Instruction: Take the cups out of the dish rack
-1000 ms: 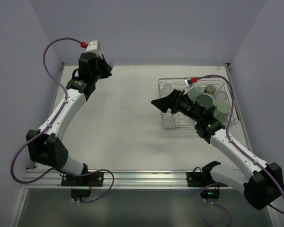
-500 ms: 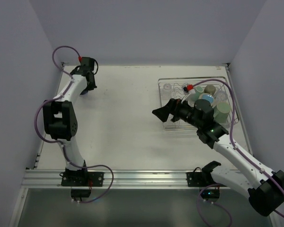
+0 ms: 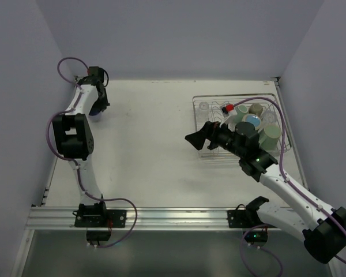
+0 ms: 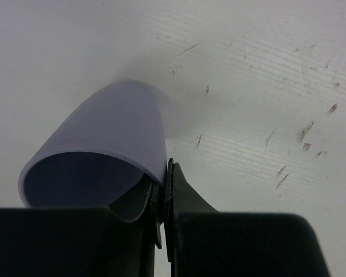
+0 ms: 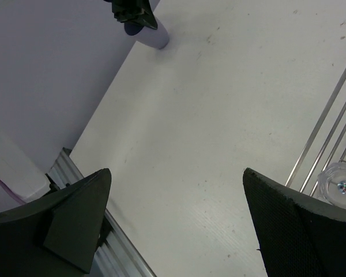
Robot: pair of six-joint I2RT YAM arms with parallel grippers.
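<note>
My left gripper (image 3: 97, 108) is at the far left of the table, shut on the rim of the lavender cup (image 3: 96, 118). In the left wrist view one finger is inside the cup (image 4: 104, 133), one outside, and the cup's base is down at the table surface. My right gripper (image 3: 196, 138) is open and empty, just left of the dish rack (image 3: 203, 151). The rack holds a clear glass cup (image 3: 203, 106), a blue cup (image 3: 254, 120), a pale green cup (image 3: 271, 137) and an olive-brown cup (image 3: 255, 108). The right wrist view shows the lavender cup (image 5: 154, 36) far off and the clear cup (image 5: 340, 186).
The rack's wire side (image 5: 328, 115) runs at the right of the right wrist view. The side wall (image 3: 29, 86) stands close behind the left gripper. A metal rail (image 3: 173, 216) runs along the table's near edge.
My left arm has folded back and carried the lavender cup left and down to the table's far-left side. My right gripper has dropped slightly and stays open by the rack.
</note>
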